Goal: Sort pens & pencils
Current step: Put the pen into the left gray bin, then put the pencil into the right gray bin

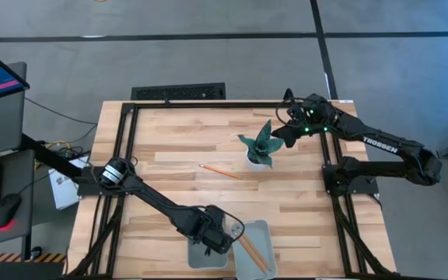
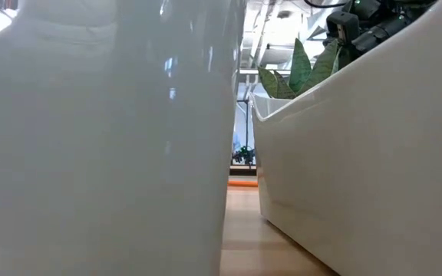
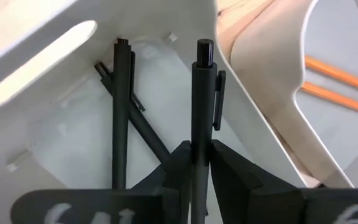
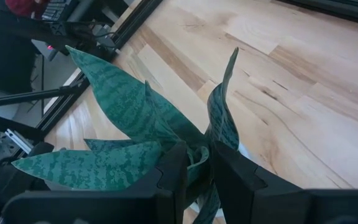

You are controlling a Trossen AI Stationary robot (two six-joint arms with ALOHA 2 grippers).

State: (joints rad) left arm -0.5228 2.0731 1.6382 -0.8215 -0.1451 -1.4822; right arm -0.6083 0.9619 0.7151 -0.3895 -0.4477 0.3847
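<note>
Two white trays stand side by side at the table's near edge. In the left tray (image 3: 61,137) two black pens (image 3: 120,118) lie crossed on the floor. My left gripper (image 3: 201,146) hangs over this tray (image 1: 197,257), pointing steeply down, shut on a third black pen (image 3: 202,93). The right tray (image 1: 261,232) holds two orange pencils (image 3: 334,81). Another pencil (image 1: 220,170) lies flat on the wood at mid-table. My right gripper (image 1: 283,134) waits at the far right, above a potted plant (image 1: 259,146), its fingers a narrow gap apart with nothing between them. My left gripper pinches the pen's barrel (image 3: 201,140) between its two fingers. The fingers come from above, slanting steeply down, and the pen lies across them, between their tips. Its clip end (image 3: 205,50) sticks out to the side, above the left tray.
The plant's green leaves (image 4: 135,124) fill the space just in front of my right gripper. The two tray walls (image 2: 98,138) (image 2: 359,153) stand close together with a thin strip of wood between. A black frame runs round the table (image 1: 123,155). Bare wood lies between plant and trays.
</note>
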